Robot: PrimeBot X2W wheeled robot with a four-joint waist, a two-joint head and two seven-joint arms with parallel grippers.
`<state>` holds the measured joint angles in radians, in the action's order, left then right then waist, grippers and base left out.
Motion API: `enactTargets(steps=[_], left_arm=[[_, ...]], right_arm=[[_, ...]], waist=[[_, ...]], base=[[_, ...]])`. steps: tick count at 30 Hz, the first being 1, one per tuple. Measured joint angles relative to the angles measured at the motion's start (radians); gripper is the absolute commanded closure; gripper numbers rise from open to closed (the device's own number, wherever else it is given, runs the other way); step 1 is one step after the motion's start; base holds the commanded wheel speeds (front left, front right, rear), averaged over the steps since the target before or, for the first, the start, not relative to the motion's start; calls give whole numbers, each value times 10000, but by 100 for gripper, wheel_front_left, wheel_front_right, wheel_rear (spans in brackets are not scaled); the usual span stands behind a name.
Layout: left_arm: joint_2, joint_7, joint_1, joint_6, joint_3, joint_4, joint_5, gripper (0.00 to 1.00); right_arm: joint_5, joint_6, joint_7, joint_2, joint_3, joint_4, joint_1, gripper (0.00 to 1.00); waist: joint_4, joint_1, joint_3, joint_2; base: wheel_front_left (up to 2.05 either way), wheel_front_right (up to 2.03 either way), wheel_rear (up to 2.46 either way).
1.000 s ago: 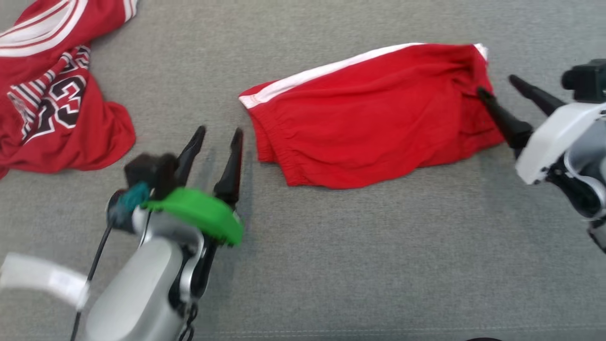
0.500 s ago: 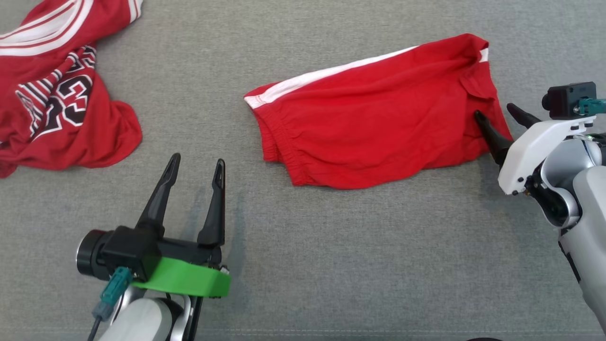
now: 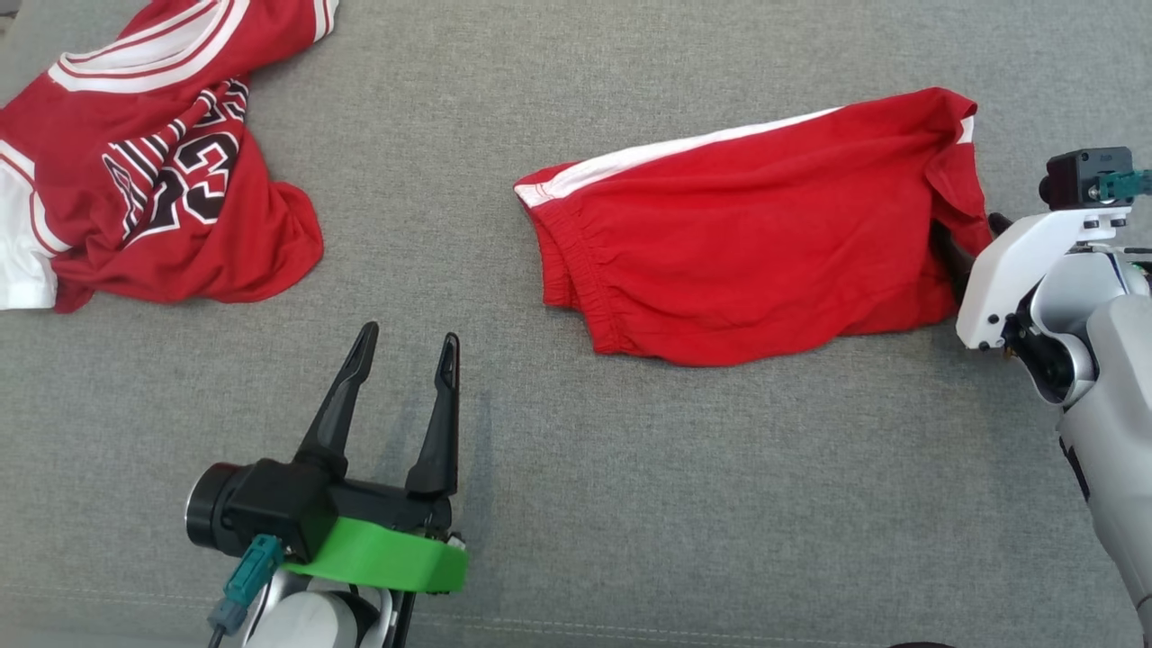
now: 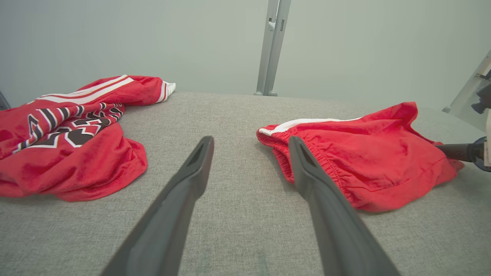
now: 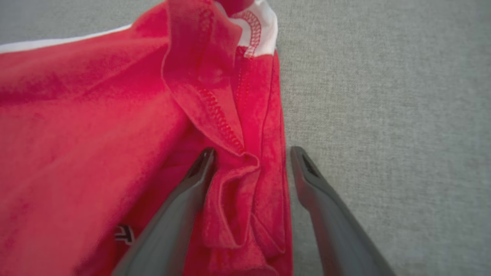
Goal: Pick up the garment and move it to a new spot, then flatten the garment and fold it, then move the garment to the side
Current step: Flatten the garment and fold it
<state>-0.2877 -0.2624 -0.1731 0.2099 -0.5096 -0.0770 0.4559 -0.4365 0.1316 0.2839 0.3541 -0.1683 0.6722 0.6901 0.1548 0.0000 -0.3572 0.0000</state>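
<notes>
On the grey fabric-covered desk [image 3: 630, 504], red white-striped cotton shorts [image 3: 747, 243] lie right of centre, a crumpled red jersey [image 3: 162, 207] far left. The right claw [image 5: 253, 153], wide, straddles their bunched hem [image 5: 226, 126]; the left claw [image 3: 409, 335] gapes empty. Catching one layer alone could let them slip.

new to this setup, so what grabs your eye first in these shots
Two red garments on grey cloth: red shorts with a white stripe at centre right, a crumpled number 23 jersey at upper left. The right gripper has open jaws straddling the shorts' right hem; the left gripper hovers open over bare cloth.
</notes>
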Motion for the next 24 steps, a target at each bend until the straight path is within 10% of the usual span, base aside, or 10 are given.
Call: enactTargets(steps=[5, 7, 24], left_arm=[[123, -2, 125, -301, 217, 196, -205, 0], [150, -2, 205, -395, 314, 253, -221, 0], [502, -2, 1307, -972, 1233, 966, -263, 0]], right_arm=[[-738, -13, 577, -31, -339, 303, 29, 2], [-1118, -13, 669, 2, -441, 276, 27, 100], [-3461, -2, 1221, 700, -128, 176, -1039, 100]], waist=[[42, 0, 182, 0], [14, 0, 236, 0], [-869, 0, 1270, 0]], base=[[0, 0, 0], [0, 0, 0], [0, 0, 0]])
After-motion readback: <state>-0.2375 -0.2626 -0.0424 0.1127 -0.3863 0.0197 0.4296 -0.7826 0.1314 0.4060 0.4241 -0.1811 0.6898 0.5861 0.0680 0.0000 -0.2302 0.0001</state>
